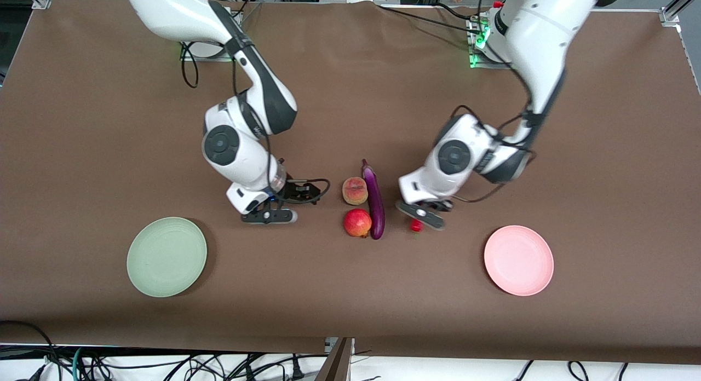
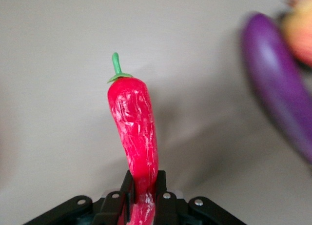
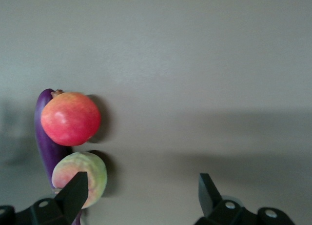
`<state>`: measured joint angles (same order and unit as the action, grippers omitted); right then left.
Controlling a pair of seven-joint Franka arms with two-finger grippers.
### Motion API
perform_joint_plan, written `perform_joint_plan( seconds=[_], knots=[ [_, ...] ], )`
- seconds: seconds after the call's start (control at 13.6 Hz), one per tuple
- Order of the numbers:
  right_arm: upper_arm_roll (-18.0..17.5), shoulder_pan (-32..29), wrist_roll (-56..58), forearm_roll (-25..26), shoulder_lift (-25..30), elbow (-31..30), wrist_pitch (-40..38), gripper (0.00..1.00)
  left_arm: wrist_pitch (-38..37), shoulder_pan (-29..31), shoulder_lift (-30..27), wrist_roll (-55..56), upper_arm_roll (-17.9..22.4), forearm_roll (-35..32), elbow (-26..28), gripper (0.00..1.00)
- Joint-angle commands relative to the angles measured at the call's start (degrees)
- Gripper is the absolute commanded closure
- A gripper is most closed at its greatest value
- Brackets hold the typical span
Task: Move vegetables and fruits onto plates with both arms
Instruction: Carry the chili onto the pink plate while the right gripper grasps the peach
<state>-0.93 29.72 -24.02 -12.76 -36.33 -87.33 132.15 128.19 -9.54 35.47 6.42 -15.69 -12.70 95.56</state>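
My left gripper is shut on the red chili pepper, low by the table beside the purple eggplant, toward the left arm's end. In the left wrist view the chili sticks out from between the fingers, green stem outward. The peach and the red pomegranate-like fruit lie against the eggplant. My right gripper hangs open and empty, well above the table beside these fruits toward the right arm's end. In the right wrist view the peach, the red fruit and the eggplant show.
The pale green plate lies toward the right arm's end, nearer the front camera than the right gripper. The pale pink plate lies toward the left arm's end, nearer than the left gripper. Both plates hold nothing. Brown cloth covers the table.
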Motion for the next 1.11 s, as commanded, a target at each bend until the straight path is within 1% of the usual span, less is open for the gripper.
perform_joint_plan(
  seconds=[0.0, 0.07, 0.15, 0.22, 0.29, 0.44, 0.52, 0.59, 0.74, 0.88, 0.96, 1.03],
  knots=[
    [0.4, 3.4, -3.4, -0.6, -2.5, 1.6, 4.1, 0.0, -6.4, 5.6, -6.3, 0.3, -0.6, -0.9, 0.0, 1.0],
    [0.4, 4.4, -4.7, -0.6, -3.6, 2.0, 6.4, 0.0, -8.2, 6.9, -6.5, 0.2, -0.4, -1.4, -1.3, 1.0],
    [0.4, 5.4, -5.9, -0.6, -4.4, 2.0, 8.6, 0.0, -8.4, 8.0, -6.4, 0.0, 0.6, -1.8, -1.9, 1.0],
    [0.4, 6.3, -7.0, -0.6, -5.1, 2.0, 10.5, 0.0, -8.3, 8.6, -6.4, -1.4, 2.4, -3.9, -2.5, 1.0],
    [0.4, 7.1, -8.0, -0.7, -5.8, 2.0, 11.7, 0.0, -8.1, 9.8, -5.5, -3.5, 3.4, -5.7, -5.0, 1.0],
    [0.4, 8.7, -10.3, -0.6, -7.2, 2.0, 13.2, 0.0, -8.0, 11.5, -1.8, -9.6, 3.6, -6.2, -9.0, 1.0],
    [0.4, 9.3, -10.9, -0.6, -7.9, 2.0, 14.7, 0.0, -6.5, 13.2, 0.6, -12.5, 3.3, -5.5, -10.4, 1.0],
    [0.4, 9.8, -11.4, -0.6, -8.4, 2.0, 15.9, 0.0, -3.9, 13.5, 2.2, -13.9, 3.3, -6.1, -11.4, 1.0],
    [0.4, 10.6, -12.2, -0.6, -9.5, 2.0, 17.4, 0.0, 1.3, 14.0, 5.6, -18.6, 3.4, -5.7, -11.7, 1.0],
    [0.4, 11.3, -13.2, -0.6, -10.3, 2.1, 18.6, 0.0, 5.3, 14.1, 7.8, -19.7, 3.4, -6.2, -11.5, 0.99],
    [0.4, 11.6, -13.2, -0.5, -10.7, 2.1, 19.2, 0.0, 6.3, 14.2, 8.3, -19.6, 3.4, -5.6, -11.4, 0.92],
    [0.4, 11.7, -13.2, -0.5, -11.0, 2.1, 19.8, 0.0, 6.5, 14.0, 8.7, -19.3, 3.4, -5.5, -11.0, 0.66]
  ],
)
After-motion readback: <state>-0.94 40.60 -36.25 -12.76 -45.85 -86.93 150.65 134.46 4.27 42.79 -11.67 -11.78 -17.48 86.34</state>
